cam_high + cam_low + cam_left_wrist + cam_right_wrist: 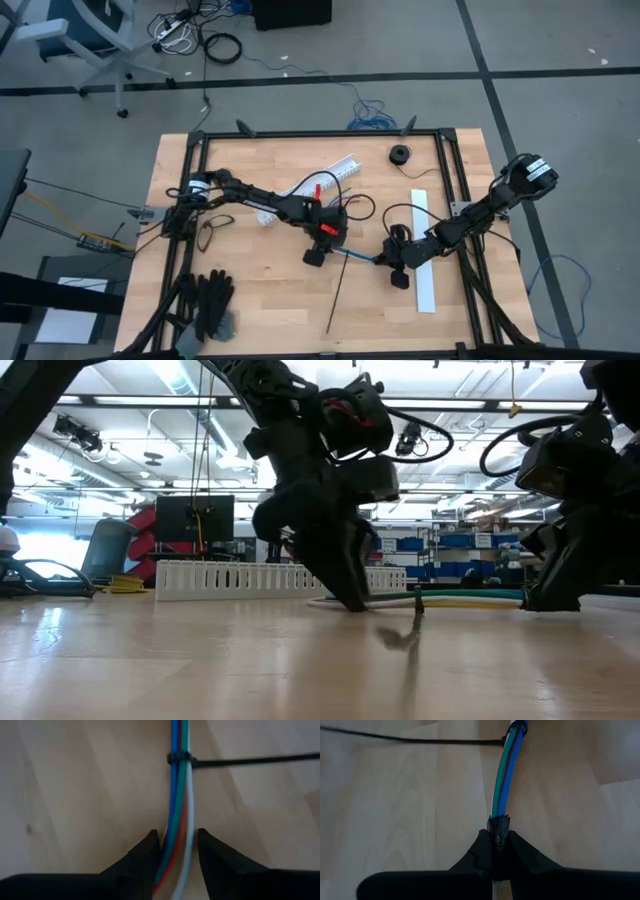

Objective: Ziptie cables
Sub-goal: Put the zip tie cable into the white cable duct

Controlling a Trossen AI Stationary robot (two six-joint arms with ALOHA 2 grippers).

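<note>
We have the cables (179,820) mid-table between both tools: left gripper (176,851) part open around them and right gripper (499,851) clamped, either side of the zip tie (179,758). Uneven pull could slide the tie off.

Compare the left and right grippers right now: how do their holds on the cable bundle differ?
The left gripper straddles the cables mid-run, with the coloured wires passing between its fingers; the right gripper is clamped on the bundle's dark plug end. The left gripper's fingers stand visibly apart around the wires, the right's are pinched tight. Both are on the same bundle low at the table, either side of the black ziptie.
</note>
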